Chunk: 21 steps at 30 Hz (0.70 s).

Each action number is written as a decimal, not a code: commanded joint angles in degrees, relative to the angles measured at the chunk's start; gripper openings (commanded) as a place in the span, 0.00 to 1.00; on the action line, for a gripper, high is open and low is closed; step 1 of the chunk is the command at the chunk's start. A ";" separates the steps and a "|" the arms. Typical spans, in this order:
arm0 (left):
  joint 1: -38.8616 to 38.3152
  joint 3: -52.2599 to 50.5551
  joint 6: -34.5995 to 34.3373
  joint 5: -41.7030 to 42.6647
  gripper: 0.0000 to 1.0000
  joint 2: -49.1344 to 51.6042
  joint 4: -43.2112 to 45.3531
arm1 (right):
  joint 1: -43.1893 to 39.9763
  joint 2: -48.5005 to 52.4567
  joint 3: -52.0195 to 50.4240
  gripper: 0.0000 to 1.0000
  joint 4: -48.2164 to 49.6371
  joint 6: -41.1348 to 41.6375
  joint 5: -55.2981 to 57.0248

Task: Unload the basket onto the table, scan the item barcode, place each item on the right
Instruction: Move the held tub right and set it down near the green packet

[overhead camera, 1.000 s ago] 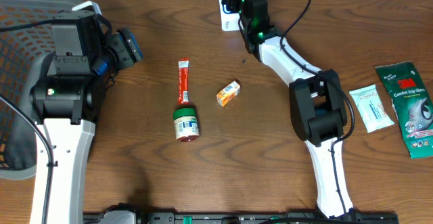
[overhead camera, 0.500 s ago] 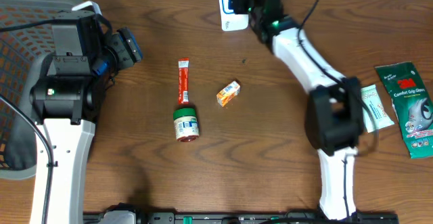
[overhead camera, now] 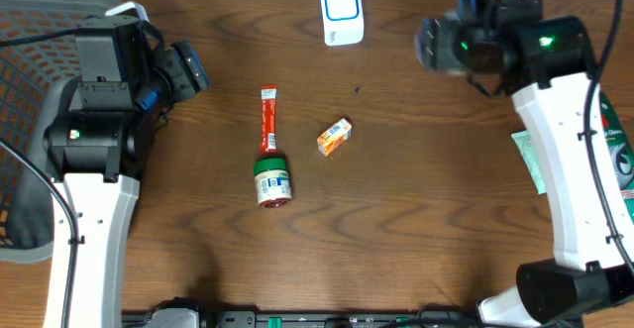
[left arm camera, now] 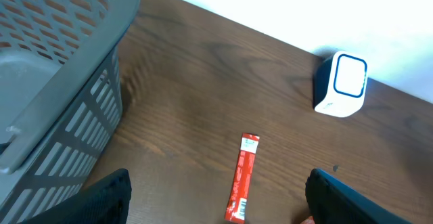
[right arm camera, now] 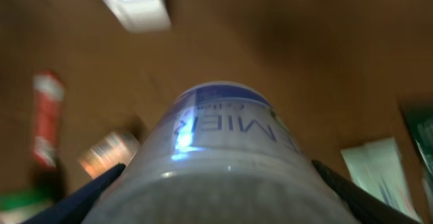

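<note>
now, blue-labelled tub (right arm camera: 216,149) up in the right hand (overhead camera: 443,47), scanner off to one side
the right hand is clamped around the tub above the desk (overhead camera: 396,199), near the white barcode scanner (overhead camera: 340,11) but not in front of it. the left hand (overhead camera: 186,70) gapes empty by the basket (overhead camera: 30,120). looks like the presenting step is done: next, set the tub down to the right of the scanner.

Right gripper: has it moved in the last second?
Yes. The right gripper, holding a tub, was over the scanner and has swung off to its right; the scanner stayed put.
</note>
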 commanded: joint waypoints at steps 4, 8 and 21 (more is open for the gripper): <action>0.24 0.31 0.74 0.09 0.82 0.04 -0.04 | -6.97 1.97 -6.58 0.38 -7.39 -3.28 0.94; 0.24 0.31 0.74 0.09 0.82 0.04 -0.04 | -11.15 1.97 -15.93 0.37 -4.00 -3.26 0.98; 0.24 0.31 0.74 0.09 0.82 0.04 -0.04 | -27.52 1.97 -41.77 0.40 20.65 -1.27 0.76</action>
